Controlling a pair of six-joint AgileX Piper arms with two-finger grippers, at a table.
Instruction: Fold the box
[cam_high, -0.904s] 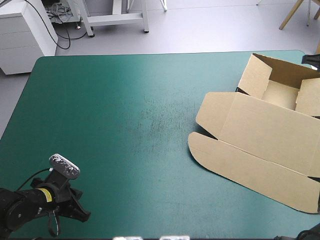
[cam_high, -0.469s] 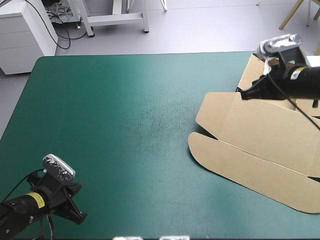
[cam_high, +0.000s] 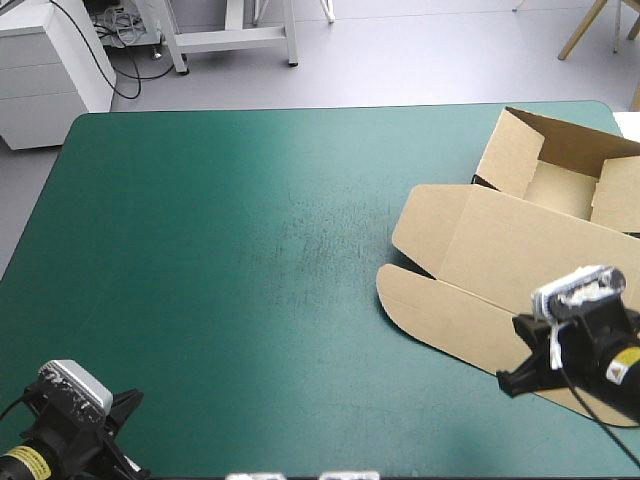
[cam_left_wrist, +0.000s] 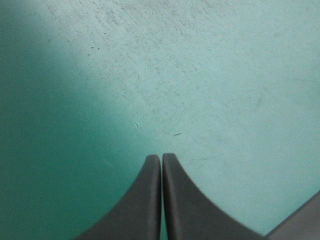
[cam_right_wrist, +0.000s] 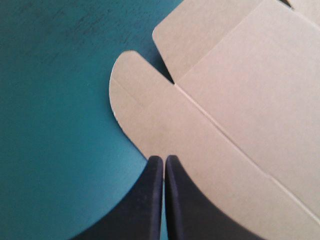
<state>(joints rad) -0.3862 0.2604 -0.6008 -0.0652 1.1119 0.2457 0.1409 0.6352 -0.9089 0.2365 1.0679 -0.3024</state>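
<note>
- The left hand (cam_left_wrist: 161, 157) sits low at the bench's near left corner. Its two black fingers are pressed together into one pointed arch, with nothing between them.
- Under and ahead of that hand there is only the teal-green cover (cam_high: 200, 220) of the bench (cam_high: 60, 180). It is bare, with faint scuff marks (cam_high: 320, 240) toward the middle.
- The box (cam_high: 530, 260) lies on the right half of the bench, well apart from the left hand. It is brown board, part built.
- Its tray (cam_high: 560, 185) stands at the far right corner with walls raised and the top open.
- The lid (cam_high: 540, 250) lies flat on the cover, reaching from the tray toward the near edge. It ends in a long flap (cam_high: 470, 325) with a rounded corner.
- The right hand (cam_right_wrist: 164, 159) hangs at the near right, by the flap's near edge. Its black fingers are pressed together, gripping nothing, and their tips are over the line where brown board meets the teal-green cover.
</note>
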